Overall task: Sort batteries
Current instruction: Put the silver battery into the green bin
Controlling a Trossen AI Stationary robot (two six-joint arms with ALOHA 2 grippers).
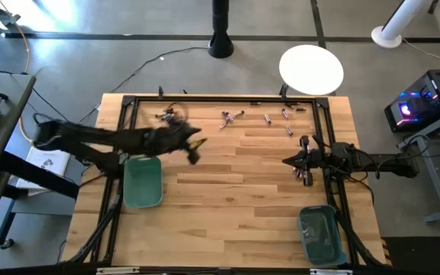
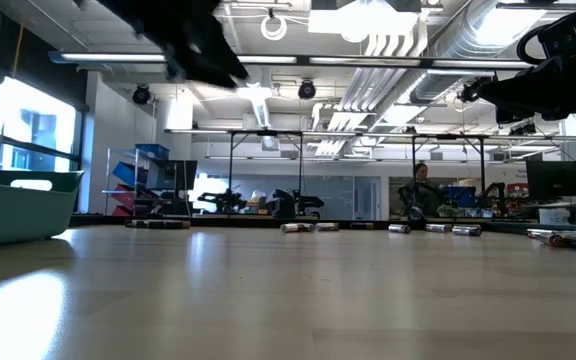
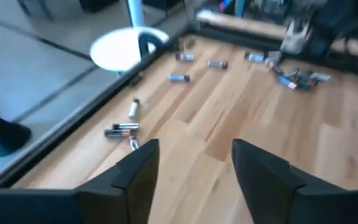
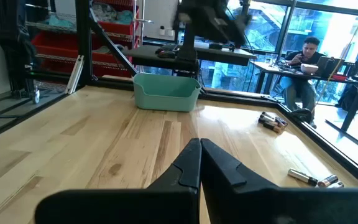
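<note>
Batteries lie scattered along the table's far edge: a cluster (image 1: 170, 116) at the far left, a small group in the middle, several (image 1: 287, 121) to the right, and a few (image 1: 305, 176) by the right arm. My left gripper (image 1: 195, 151) hovers above the table beside the far end of the left teal bin (image 1: 142, 181). Its fingers are open, and only bare wood shows between them (image 3: 194, 149). My right gripper (image 1: 286, 161) waits shut at the right side, level above the table (image 4: 200, 144).
A second teal bin (image 1: 319, 233) stands at the near right corner. A black frame (image 1: 228, 99) runs round the table's edges. A white round stool (image 1: 312, 69) stands beyond the far edge. A person (image 4: 306, 59) sits at a desk in the room.
</note>
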